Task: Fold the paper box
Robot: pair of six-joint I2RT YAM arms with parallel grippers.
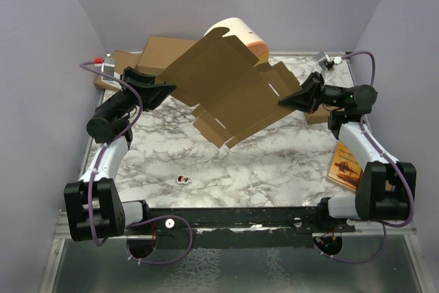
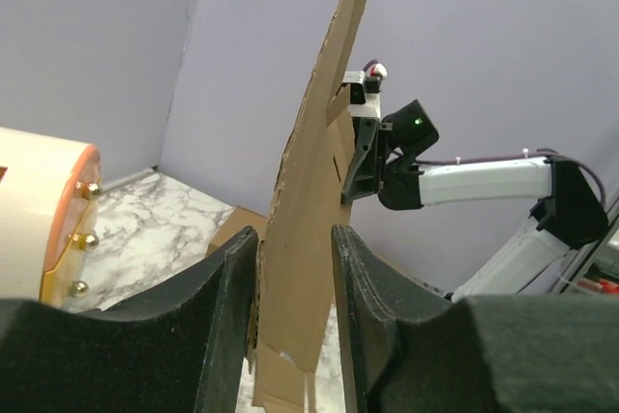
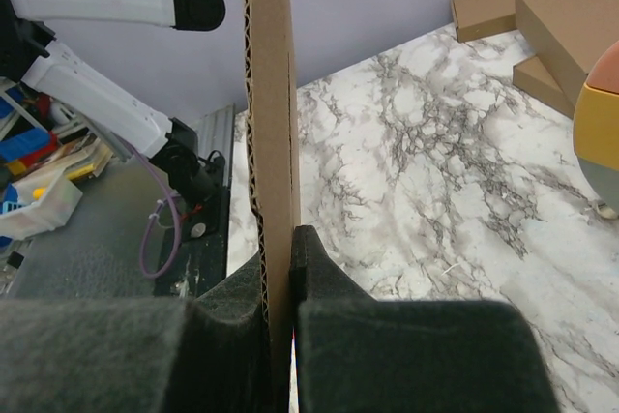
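The paper box (image 1: 226, 90) is a flat brown die-cut cardboard sheet with flaps and slits, held tilted in the air above the marble table (image 1: 254, 169). My right gripper (image 1: 282, 103) is shut on its right edge; in the right wrist view the pads (image 3: 314, 263) pinch the corrugated sheet (image 3: 271, 94) tightly. My left gripper (image 1: 173, 89) is at the sheet's left edge. In the left wrist view the jaws (image 2: 295, 249) stand apart, with the sheet (image 2: 309, 239) between them close to the left finger and a gap to the right one.
A white and orange cylinder (image 1: 240, 36) stands at the back behind the sheet. Flat brown cartons (image 1: 161, 49) lie at the back left. An orange booklet (image 1: 345, 166) lies at the right edge, a small sticker (image 1: 182, 180) near the front.
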